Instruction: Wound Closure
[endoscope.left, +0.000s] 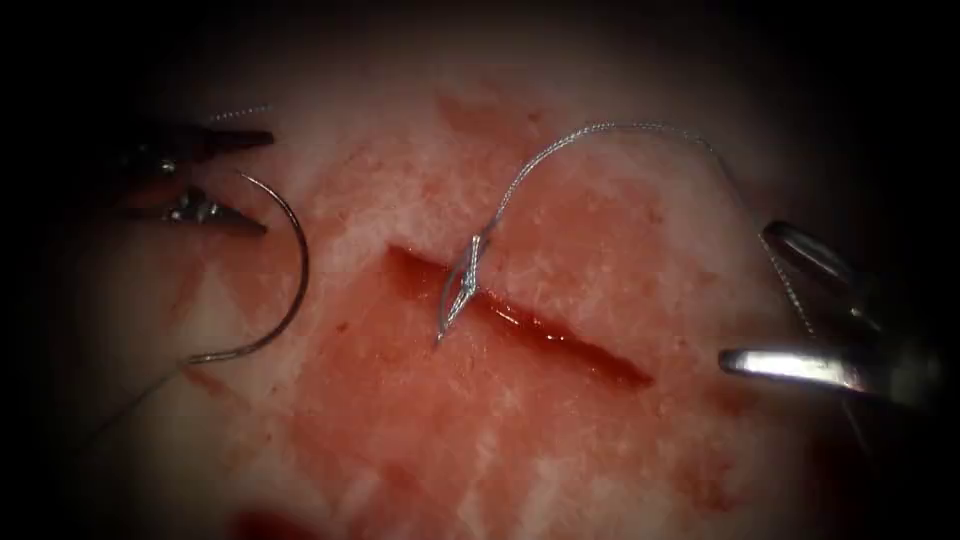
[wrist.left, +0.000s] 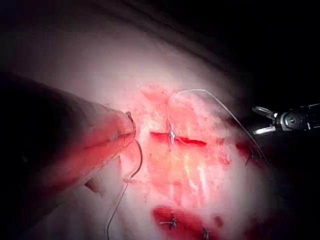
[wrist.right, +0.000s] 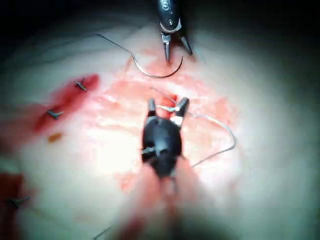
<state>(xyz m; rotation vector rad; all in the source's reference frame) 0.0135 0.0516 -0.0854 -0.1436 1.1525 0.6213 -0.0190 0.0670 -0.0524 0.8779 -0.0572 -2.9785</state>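
Left tool (endoscope.left: 235, 185), far left of cut: jaws spread, holding nothing; nearer arm to needle. Needle (endoscope.left: 293, 275) lies free on tissue (endoscope.left: 400, 440) just beside and below those jaws, arc bulging toward cut, not in tissue. Knot (endoscope.left: 462, 285) sits on cut (endoscope.left: 540, 328); thread (endoscope.left: 600, 130) arches rightward from it. Right tool (endoscope.left: 800, 300): jaws spread, empty, thread running between them.

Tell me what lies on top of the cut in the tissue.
A knot of grey braided thread sits across the dark red cut; its loop arcs rightward. What the knot covers is hidden.
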